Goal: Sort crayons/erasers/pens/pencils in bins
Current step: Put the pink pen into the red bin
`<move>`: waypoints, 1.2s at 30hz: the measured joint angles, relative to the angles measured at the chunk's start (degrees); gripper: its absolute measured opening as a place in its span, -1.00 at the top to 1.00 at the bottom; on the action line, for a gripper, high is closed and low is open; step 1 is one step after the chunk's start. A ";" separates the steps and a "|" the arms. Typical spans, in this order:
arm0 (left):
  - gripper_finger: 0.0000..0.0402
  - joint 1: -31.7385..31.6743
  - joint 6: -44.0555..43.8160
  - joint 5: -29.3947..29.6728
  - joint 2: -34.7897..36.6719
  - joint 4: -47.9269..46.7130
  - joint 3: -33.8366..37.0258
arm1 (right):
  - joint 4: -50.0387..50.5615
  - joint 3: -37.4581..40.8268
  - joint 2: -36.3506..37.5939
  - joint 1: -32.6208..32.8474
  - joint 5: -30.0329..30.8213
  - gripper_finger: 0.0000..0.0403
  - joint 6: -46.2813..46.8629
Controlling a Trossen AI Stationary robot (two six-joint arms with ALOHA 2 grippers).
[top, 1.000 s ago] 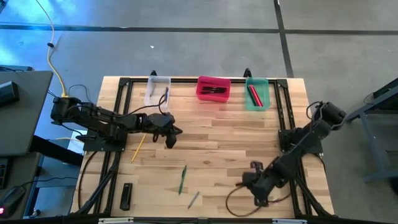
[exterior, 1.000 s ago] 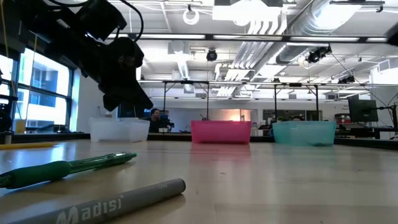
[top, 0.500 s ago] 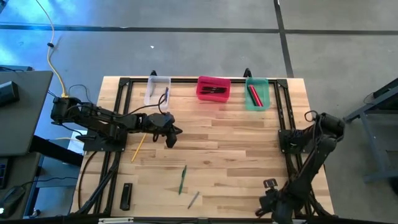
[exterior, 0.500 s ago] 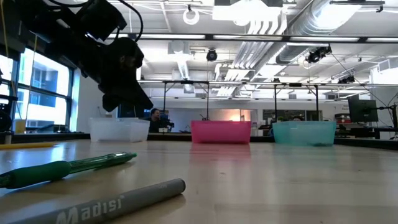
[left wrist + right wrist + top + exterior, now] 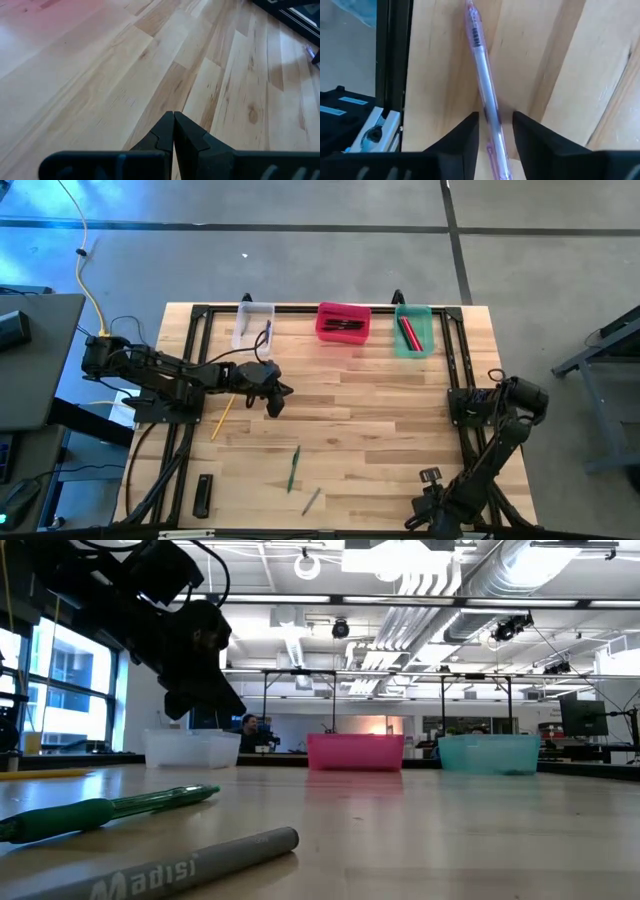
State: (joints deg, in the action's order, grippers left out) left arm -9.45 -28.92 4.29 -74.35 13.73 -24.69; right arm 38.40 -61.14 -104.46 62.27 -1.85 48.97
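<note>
right gripper [image 5: 492, 131]: fingers apart astride purple pen [image 5: 484, 95], grip unclear, pen's end cut off | left gripper [image 5: 173, 131]: fingers closed, empty

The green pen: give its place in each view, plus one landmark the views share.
High view: the green pen lies on the table's front half, left of centre, just behind the grey pen.
Low view: close at the left, running in from the left edge, behind the grey pen.
Left wrist view: not in it.
Right wrist view: not in it.
Shared landmark: the pink-red bin at the far edge.
</note>
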 joint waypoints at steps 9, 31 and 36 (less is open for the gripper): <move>1.00 0.01 0.00 0.00 0.00 -0.25 0.00 | 0.44 0.04 -0.34 -0.01 1.71 0.72 -0.55; 1.00 0.00 0.61 1.49 0.00 -0.71 0.00 | 14.10 -9.47 4.02 -12.22 2.82 0.87 -2.94; 1.00 0.02 0.61 1.48 0.00 -0.81 0.00 | 19.18 -11.45 8.85 -21.16 6.58 0.87 -6.81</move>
State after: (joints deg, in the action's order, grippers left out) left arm -9.43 -28.32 5.77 -74.35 12.93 -24.69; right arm 57.58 -72.59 -95.61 41.10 4.73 42.16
